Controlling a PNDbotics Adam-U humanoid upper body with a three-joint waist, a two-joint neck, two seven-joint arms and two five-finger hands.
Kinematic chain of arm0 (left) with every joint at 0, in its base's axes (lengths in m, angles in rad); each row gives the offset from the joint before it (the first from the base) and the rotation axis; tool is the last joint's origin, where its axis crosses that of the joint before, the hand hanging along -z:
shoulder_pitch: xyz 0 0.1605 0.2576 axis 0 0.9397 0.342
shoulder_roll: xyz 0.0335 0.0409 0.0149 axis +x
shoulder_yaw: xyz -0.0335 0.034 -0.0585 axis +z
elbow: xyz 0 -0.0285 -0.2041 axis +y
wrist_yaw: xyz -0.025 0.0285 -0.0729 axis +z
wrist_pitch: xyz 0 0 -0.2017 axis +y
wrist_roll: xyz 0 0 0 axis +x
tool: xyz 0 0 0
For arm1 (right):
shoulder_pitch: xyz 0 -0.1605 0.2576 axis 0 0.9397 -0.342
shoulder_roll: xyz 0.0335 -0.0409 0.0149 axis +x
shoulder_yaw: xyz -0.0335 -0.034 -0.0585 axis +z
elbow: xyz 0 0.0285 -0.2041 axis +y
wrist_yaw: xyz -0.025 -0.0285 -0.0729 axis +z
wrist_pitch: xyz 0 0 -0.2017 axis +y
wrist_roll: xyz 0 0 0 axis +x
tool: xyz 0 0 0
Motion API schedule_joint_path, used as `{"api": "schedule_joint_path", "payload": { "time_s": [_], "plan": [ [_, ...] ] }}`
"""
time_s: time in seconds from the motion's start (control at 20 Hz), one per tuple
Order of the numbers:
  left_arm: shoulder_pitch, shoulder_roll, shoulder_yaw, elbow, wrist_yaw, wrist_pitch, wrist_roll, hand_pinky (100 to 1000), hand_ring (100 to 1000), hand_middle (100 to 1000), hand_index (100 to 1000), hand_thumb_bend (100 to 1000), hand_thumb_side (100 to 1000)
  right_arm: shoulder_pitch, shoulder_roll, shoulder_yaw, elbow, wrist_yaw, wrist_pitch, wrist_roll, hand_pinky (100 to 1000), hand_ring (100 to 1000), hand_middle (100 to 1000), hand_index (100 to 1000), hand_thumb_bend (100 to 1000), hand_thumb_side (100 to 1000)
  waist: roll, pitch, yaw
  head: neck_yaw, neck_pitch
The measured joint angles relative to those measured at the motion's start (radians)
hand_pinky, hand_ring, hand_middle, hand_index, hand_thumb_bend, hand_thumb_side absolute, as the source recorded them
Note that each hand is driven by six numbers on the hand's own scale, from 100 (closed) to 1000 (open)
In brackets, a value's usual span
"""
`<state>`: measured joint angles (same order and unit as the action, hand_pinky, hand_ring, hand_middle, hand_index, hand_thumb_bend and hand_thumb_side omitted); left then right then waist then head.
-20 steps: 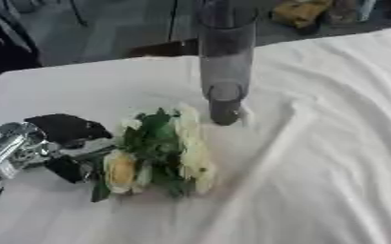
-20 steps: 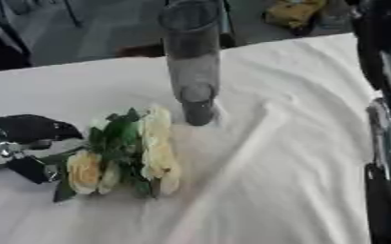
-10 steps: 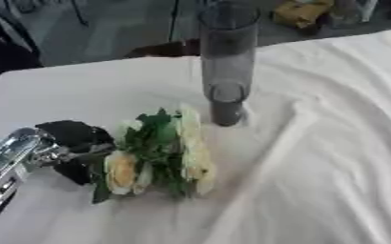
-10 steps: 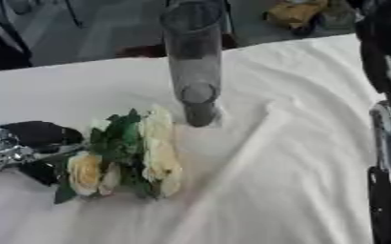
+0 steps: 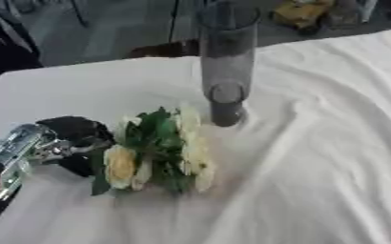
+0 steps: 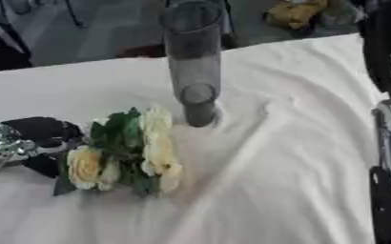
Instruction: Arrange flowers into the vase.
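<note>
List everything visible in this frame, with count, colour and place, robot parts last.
vase: one, tall clear grey glass cylinder, upright at table centre, empty.
flower bunch: one, cream blooms with green leaves, lying on the cloth left of and nearer than the vase.
tablecloth: one, white, wrinkled, covering the table.
yellow object: one, beyond the table's far edge, cannot make out what.
left hand: one, black with silver wrist, at the left edge, touching the bunch's left side.
right arm: one, black and silver, along the right edge; its hand is out of view.
</note>
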<state>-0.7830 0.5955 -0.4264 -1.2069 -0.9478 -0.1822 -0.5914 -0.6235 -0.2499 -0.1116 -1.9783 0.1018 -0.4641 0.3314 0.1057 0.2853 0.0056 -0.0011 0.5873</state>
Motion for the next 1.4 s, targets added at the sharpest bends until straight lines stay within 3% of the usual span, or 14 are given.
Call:
{"api": "schedule_joint_path", "payload": {
  "time_s": [0.1,0.15,0.3,0.4,0.95,1.15,1.35,1.4],
  "plan": [
    [-0.001,-0.003,0.004,0.007,0.010,-0.002,0.002,682,715,762,874,198,610,-0.001,0.000,-0.002,0.000,0.000,0.000,0.000,801,833,773,925,243,1000,0.000,0.000,0.000,0.000,0.000],
    [-0.002,-0.005,0.006,0.010,0.014,-0.003,0.003,631,631,693,808,163,595,-0.001,0.000,-0.002,0.000,0.000,0.000,0.000,801,832,772,925,244,1000,0.000,0.000,0.000,0.000,0.000],
    [-0.002,-0.006,0.008,0.010,0.024,-0.005,0.013,604,589,653,769,151,590,-0.001,0.000,-0.005,0.001,0.000,0.000,-0.001,801,832,771,925,245,1000,0.000,0.002,0.000,0.000,0.000],
    [-0.001,-0.006,0.008,0.009,0.028,-0.003,0.023,519,506,582,685,102,568,-0.001,0.000,-0.005,0.003,0.000,-0.001,-0.002,801,832,770,925,244,1000,0.000,0.003,0.000,0.000,0.000],
    [-0.008,-0.034,-0.010,0.038,-0.066,0.005,0.139,297,289,422,520,100,503,-0.001,0.000,-0.006,0.005,-0.002,0.001,-0.004,800,831,768,925,238,1000,-0.001,0.008,-0.006,0.005,-0.008],
    [-0.013,-0.045,-0.010,0.061,-0.079,-0.006,0.174,185,155,302,403,100,491,0.000,0.000,-0.007,0.005,-0.003,0.001,-0.005,800,830,767,925,235,1000,-0.001,0.008,-0.006,0.005,-0.008],
    [-0.014,-0.051,-0.010,0.081,-0.078,-0.011,0.204,185,155,302,403,100,491,0.000,0.000,-0.011,0.005,-0.004,0.003,-0.007,800,830,767,925,235,1000,0.000,0.008,-0.006,0.005,-0.009],
    [-0.015,-0.052,-0.010,0.084,-0.077,-0.012,0.208,100,100,200,293,100,470,0.000,0.000,-0.011,0.005,-0.004,0.004,-0.008,800,829,766,925,234,1000,0.000,0.008,-0.006,0.005,-0.009]
  ]
}}
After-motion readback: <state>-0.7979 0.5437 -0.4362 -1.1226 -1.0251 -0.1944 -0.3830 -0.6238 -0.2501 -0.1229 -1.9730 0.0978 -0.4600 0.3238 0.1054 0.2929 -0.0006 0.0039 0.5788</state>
